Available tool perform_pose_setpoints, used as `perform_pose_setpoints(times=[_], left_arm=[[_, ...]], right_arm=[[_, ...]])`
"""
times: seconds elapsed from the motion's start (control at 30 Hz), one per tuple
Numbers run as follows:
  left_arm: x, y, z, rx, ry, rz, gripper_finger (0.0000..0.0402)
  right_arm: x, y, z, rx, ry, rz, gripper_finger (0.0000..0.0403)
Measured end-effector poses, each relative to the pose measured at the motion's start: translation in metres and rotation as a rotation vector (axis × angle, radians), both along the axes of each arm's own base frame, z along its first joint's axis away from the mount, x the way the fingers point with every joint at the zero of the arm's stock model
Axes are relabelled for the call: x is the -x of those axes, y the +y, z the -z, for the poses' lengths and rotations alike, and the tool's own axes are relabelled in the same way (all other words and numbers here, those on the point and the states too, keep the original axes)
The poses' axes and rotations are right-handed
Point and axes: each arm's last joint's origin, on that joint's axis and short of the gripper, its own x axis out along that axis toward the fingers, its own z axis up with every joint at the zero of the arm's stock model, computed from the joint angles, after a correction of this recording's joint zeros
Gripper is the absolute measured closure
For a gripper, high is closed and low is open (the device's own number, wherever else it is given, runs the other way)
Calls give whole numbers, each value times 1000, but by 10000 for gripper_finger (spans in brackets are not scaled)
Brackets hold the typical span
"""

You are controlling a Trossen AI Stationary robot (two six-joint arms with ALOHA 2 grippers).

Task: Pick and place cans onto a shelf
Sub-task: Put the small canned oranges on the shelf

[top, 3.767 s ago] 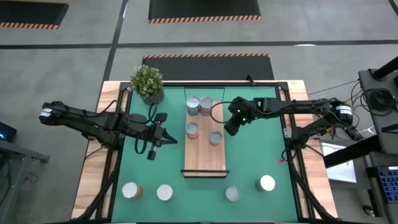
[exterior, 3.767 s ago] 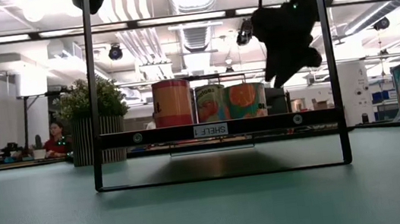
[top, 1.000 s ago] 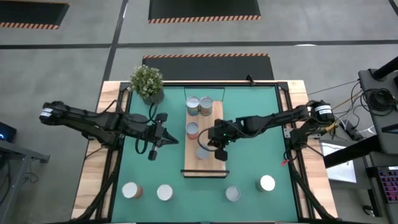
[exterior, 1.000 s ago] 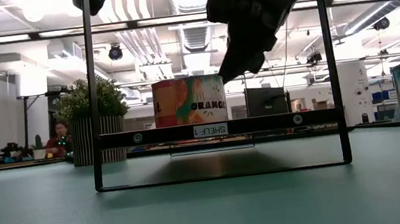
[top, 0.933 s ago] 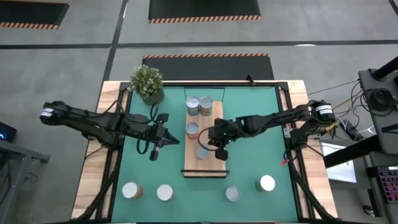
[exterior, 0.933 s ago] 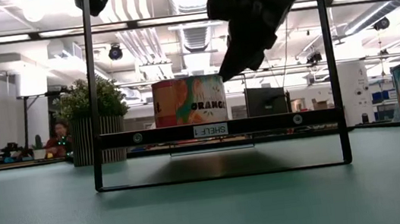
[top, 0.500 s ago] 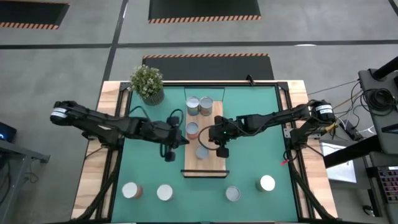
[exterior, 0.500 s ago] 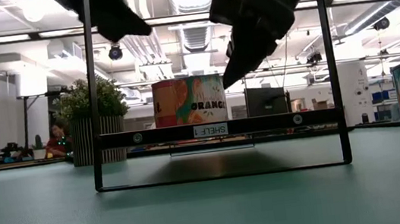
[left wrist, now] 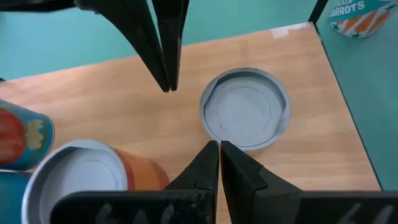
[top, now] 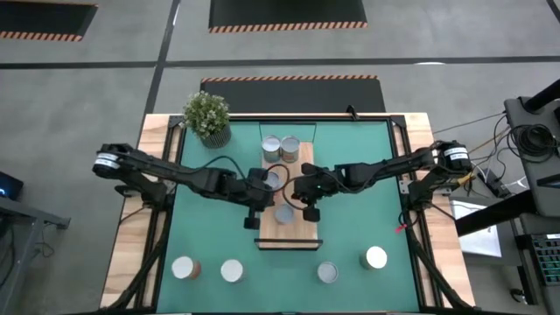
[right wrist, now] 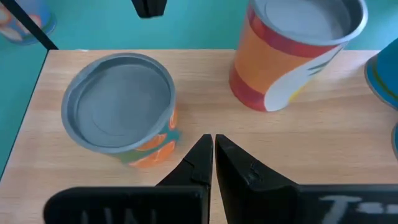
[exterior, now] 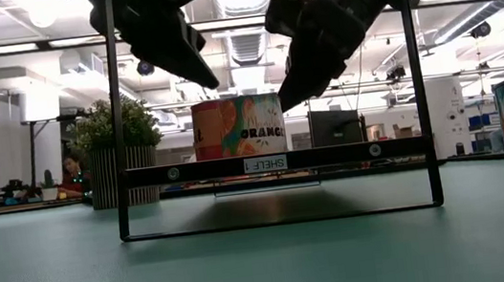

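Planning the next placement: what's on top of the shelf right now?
The shelf holds four cans: two at its far end, one mid-plank, one nearer. Both shut grippers, left and right, hover over it, covering part.

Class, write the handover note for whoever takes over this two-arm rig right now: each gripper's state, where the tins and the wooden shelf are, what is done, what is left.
Left gripper: shut, empty, above the long light-wood shelf, near its left edge.
Right gripper: shut, empty, above the shelf's right side.
Done: four small round tins on the shelf: two at the far end, one mid-shelf, one orange-labelled tin between the grippers.
Left: four tins on the green mat along the near edge: two at left, two at right, the outer one white-topped.
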Motion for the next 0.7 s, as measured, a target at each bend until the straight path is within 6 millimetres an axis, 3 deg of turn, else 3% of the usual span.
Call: perform_pose_setpoints(times=[0.7], left_arm=[[-19,-2,27,-21,24,19,402]], right_arm=[[-1,0,3,-15,-68,12,394]])
